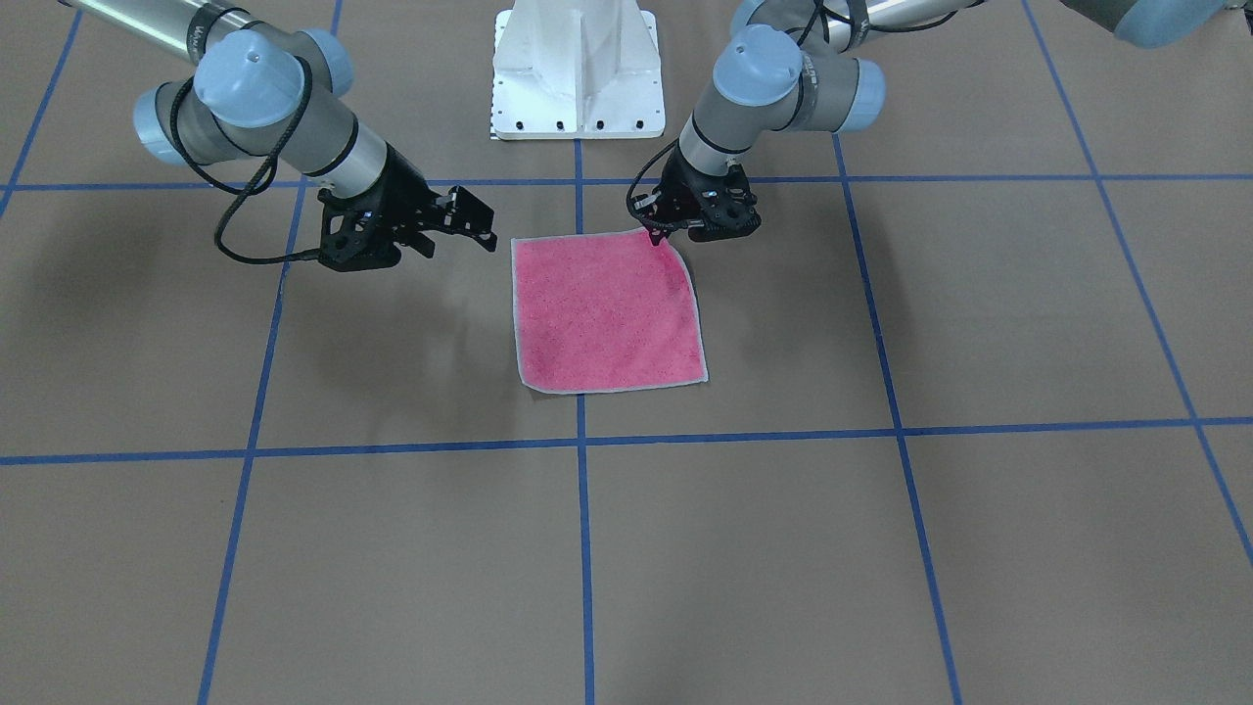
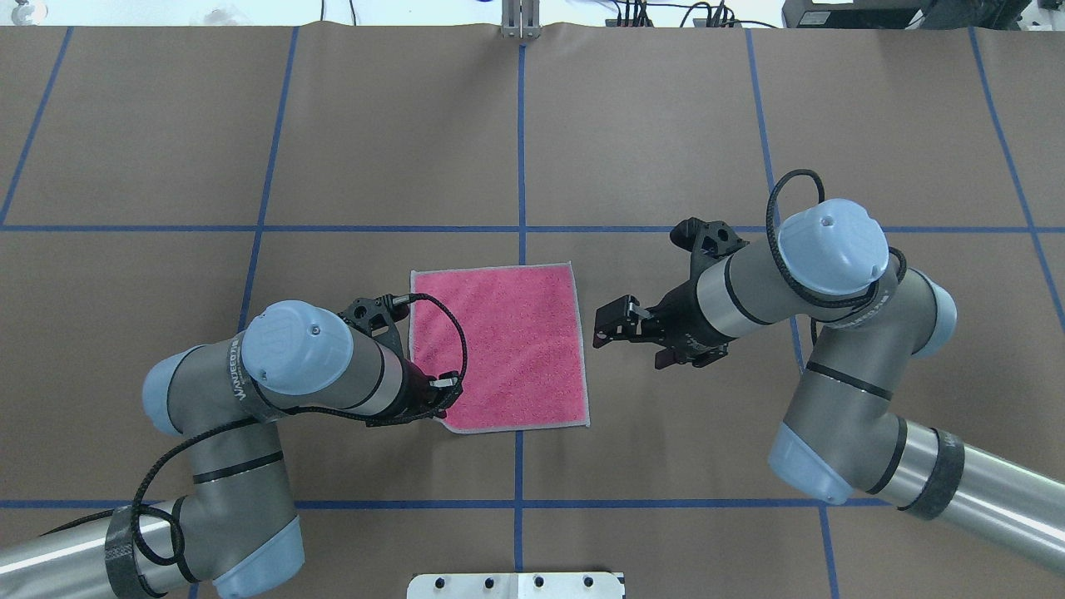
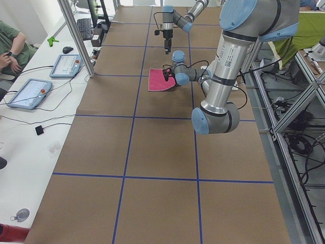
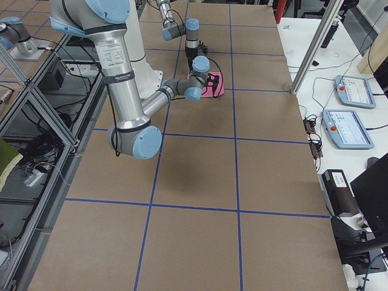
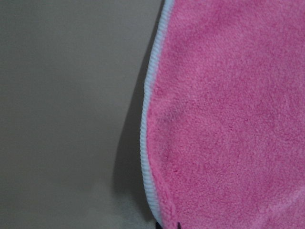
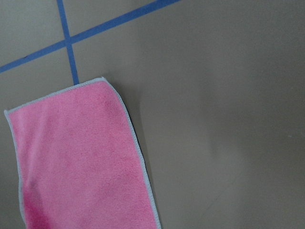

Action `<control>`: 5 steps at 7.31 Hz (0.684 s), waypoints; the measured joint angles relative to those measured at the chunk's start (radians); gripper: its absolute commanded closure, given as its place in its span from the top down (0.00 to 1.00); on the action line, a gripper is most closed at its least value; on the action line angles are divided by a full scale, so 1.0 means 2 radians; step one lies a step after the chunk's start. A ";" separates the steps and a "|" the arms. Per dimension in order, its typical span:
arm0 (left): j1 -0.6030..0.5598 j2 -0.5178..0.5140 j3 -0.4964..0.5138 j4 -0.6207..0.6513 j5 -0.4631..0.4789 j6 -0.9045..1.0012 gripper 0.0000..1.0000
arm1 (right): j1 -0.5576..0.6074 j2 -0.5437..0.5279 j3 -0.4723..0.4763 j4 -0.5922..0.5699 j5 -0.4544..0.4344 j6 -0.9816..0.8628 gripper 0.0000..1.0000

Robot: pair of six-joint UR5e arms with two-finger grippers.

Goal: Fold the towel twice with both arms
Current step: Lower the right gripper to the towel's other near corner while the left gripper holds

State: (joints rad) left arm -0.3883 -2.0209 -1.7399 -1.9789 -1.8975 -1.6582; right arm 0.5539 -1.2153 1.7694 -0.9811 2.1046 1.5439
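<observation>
- The towel (image 1: 607,313) is lying pink face up on the brown table (image 1: 881,548), just in front of the white pedestal base (image 1: 578,78). It is straddling the blue tape line (image 1: 581,548) that runs out from the base's middle.
- Its light grey edging (image 5: 147,119) is showing all round, and most of the cloth is lying flat.
- The left gripper (image 1: 658,233) is pointing down at the towel corner nearest the base on the robot's left. Its fingers are pinched together on that corner.
- Next to that pinch, the towel's edge is bowing and casting a shadow in the left wrist view, so the corner is sitting slightly raised.
- The left arm (image 2: 291,366) is bending in low from the base's left side, with its black cable (image 2: 453,333) looping over the towel.
- The right gripper (image 2: 607,323) is hovering on the base's right side, just beside the towel's right edge and not touching it. Its fingers are spread apart and gripping nothing.
- The right arm (image 2: 832,249) is reaching in from the base's right, with its wrist tilted towards the towel.
- The right wrist view is looking down on one rounded towel corner and a tape crossing (image 6: 69,44) beyond it.
- Two teach pendants (image 3: 45,81) are resting on a white bench across the table from the base, and a person's forearm (image 3: 12,48) is showing there.
</observation>
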 measured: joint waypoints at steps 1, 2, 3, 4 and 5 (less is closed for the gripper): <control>0.000 0.000 0.000 0.000 0.000 0.000 0.00 | -0.021 0.010 -0.006 -0.001 -0.025 0.008 0.98; -0.001 0.000 0.000 0.000 0.000 0.000 0.00 | -0.037 0.021 -0.019 0.000 -0.044 0.011 0.99; -0.001 0.000 0.000 0.000 0.000 0.000 0.00 | -0.046 0.033 -0.037 0.000 -0.054 0.012 0.99; -0.001 0.000 0.000 -0.001 0.000 0.000 0.00 | -0.053 0.042 -0.050 0.001 -0.058 0.012 0.99; -0.001 0.000 0.000 -0.001 0.000 0.000 0.00 | -0.060 0.045 -0.056 0.001 -0.063 0.013 0.99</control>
State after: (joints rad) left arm -0.3896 -2.0218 -1.7396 -1.9803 -1.8975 -1.6582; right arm 0.4332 -1.1258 1.6571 -0.9789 1.9790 1.5691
